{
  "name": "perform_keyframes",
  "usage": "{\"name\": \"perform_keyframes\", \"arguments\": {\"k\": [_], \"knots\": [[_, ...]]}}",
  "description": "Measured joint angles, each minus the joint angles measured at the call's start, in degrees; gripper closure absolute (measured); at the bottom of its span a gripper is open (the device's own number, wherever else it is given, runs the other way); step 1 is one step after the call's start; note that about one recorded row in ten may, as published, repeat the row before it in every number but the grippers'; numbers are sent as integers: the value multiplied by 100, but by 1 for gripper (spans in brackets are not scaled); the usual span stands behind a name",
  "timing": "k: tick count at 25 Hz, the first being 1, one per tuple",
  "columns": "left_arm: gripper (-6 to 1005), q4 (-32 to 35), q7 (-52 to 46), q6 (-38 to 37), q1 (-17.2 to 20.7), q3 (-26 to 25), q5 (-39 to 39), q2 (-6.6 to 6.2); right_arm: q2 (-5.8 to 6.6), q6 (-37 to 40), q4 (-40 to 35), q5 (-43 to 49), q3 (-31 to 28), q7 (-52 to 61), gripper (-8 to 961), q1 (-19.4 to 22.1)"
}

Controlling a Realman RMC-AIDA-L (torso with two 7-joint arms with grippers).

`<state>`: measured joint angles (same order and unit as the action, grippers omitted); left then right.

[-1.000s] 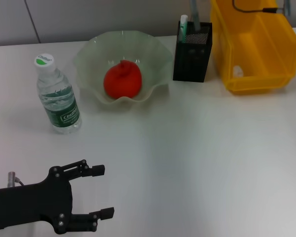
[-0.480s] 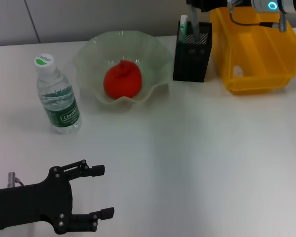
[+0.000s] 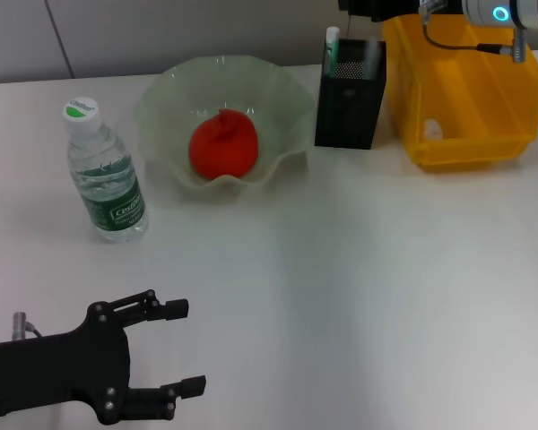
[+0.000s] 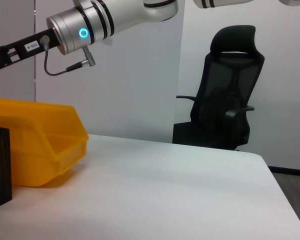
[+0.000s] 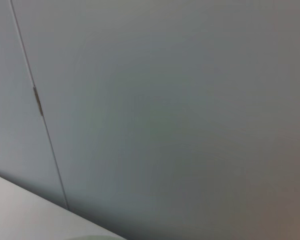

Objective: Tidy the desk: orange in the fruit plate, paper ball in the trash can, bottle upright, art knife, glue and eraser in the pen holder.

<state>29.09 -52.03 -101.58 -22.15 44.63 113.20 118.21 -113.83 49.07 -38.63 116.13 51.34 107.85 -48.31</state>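
We see the left hand [image 3: 181, 348] low at the near left of the counter [image 3: 359, 296], its fingers spread wide and holding nothing. The right hand is hidden past the top edge above the pen holder [image 3: 351, 94], so we cannot tell its state. The bottle [image 3: 104, 173] stands upright beyond the left hand. The orange [image 3: 221, 145] lies in the fruit plate [image 3: 161, 107]. The yellow bin [image 3: 466, 85] stands just beside the pen holder.

I note a plain white worktop [image 4: 180, 190] set against pale grey panelled walls [image 5: 165, 110], with a black high-backed office chair [image 4: 225, 95] standing just beyond its far edge, lighting even throughout.
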Motion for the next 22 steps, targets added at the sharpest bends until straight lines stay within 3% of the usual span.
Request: {"name": "perform_keyframes", "arguments": {"k": [4,8,14,16,22], "knots": [[139,-6,0,14,0,-11,-1,0,-22,145,-269,31,1,81,565,121],[139,-9,-45,-9,2,-58,-33,0,-155,763,-1369,59,-8,494,482,657],[139,-9,-430,-24,-120,-249,-85,12,-532,2490,-3726,-94,12,756,322,2106],[139,-9,-501,-28,-152,-240,-97,12,-557,3137,-4248,-365,102,760,258,2673],[139,25,-1002,-40,-396,-211,-88,-16,-559,4710,-4648,-1221,86,108,259,3927]]}}
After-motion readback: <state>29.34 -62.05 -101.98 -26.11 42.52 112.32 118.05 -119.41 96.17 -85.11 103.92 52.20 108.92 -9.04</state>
